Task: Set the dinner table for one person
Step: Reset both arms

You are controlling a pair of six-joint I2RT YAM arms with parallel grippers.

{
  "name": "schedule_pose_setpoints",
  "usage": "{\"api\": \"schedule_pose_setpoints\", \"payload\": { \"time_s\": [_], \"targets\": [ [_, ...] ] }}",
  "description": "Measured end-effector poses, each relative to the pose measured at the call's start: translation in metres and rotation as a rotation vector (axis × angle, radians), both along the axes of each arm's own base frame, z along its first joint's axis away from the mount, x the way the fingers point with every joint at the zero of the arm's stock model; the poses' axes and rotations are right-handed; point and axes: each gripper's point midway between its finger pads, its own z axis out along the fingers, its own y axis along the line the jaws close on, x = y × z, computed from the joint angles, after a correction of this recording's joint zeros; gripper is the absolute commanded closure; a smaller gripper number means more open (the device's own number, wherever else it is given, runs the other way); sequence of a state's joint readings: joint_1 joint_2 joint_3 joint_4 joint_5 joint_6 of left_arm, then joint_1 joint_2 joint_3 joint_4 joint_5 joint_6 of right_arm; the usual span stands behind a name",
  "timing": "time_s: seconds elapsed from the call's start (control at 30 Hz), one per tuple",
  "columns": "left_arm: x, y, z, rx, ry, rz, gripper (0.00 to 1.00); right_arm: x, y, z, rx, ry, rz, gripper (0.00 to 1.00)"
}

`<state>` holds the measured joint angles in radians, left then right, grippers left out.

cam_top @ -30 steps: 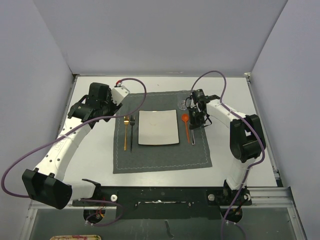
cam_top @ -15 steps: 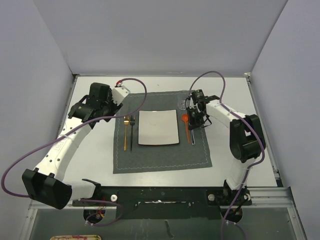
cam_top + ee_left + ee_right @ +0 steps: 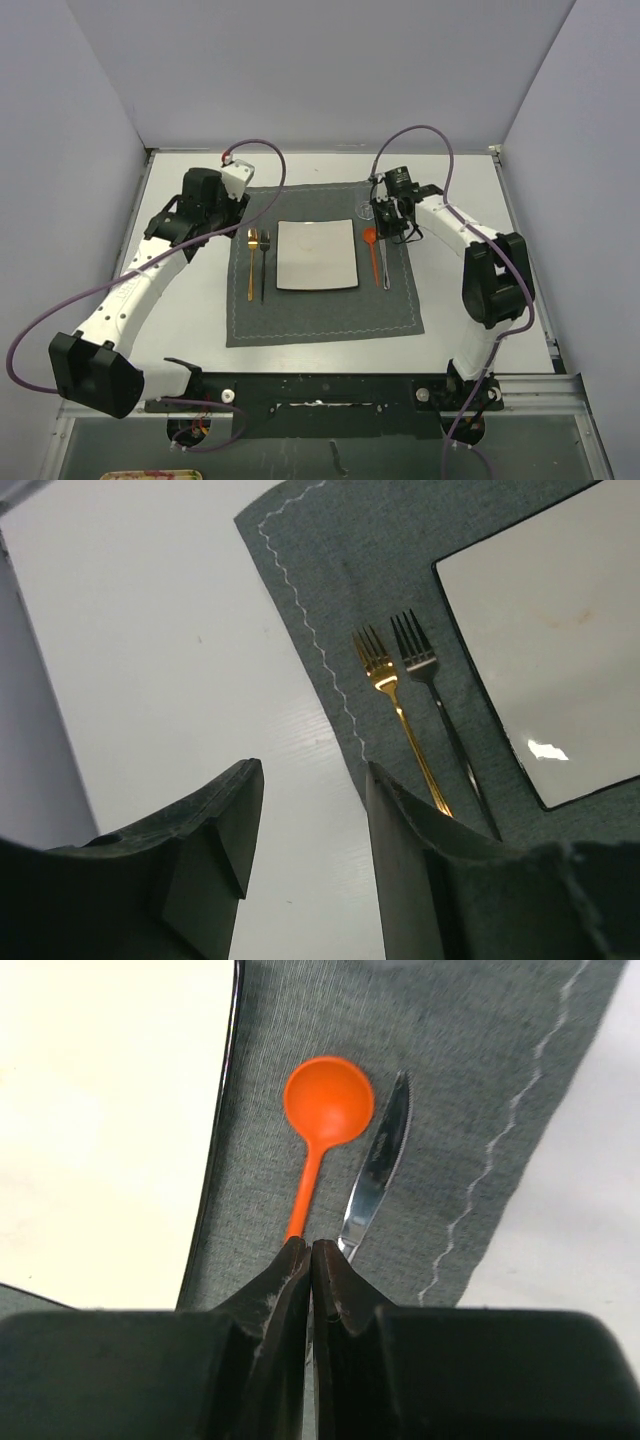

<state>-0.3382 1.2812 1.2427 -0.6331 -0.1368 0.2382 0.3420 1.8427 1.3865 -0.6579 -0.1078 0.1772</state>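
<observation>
Spans the whole work area as the dinner table, white, with a grey placemat at centre. Carries on the mat a plate, with gold fork and dark fork at 9 o'clock, orange spoon and knife at 3 o'clock.

Has the right gripper pinched fully together on nothing, right over the spoon handle; cannot tell whether touching. Has the left gripper about half spread, empty, over the mat's 10 o'clock corner.

Risks dragging spoon or knife askew on a low sweep. Risks tipping what looks like a clear glass, at 12 o'clock of the spoon, with a careless turn of that arm.
</observation>
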Motion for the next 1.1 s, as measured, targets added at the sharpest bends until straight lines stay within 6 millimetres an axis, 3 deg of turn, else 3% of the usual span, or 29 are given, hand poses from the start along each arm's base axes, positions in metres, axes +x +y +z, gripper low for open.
{"api": "schedule_pose_setpoints", "payload": {
  "time_s": [0.23,0.33,0.73,0.93,1.1],
  "targets": [
    [0.007,0.006,-0.056,-0.094,0.081,0.140,0.59,0.018,-0.009,0.036,-0.030,-0.211,0.007,0.93],
    [0.012,0.012,-0.069,-0.110,0.097,0.212,0.59,0.019,-0.015,0.051,-0.048,-0.305,0.000,0.92],
    [0.031,0.024,-0.074,-0.165,-0.016,0.360,0.58,0.020,-0.050,0.091,-0.169,-0.518,-0.072,0.86],
    [0.046,0.038,-0.068,-0.140,-0.104,0.447,0.58,0.017,-0.071,0.094,-0.211,-0.565,-0.139,0.82],
    [0.042,0.052,-0.088,-0.084,-0.104,0.510,0.58,0.010,-0.087,0.087,-0.230,-0.608,-0.175,0.81]
  ]
}}
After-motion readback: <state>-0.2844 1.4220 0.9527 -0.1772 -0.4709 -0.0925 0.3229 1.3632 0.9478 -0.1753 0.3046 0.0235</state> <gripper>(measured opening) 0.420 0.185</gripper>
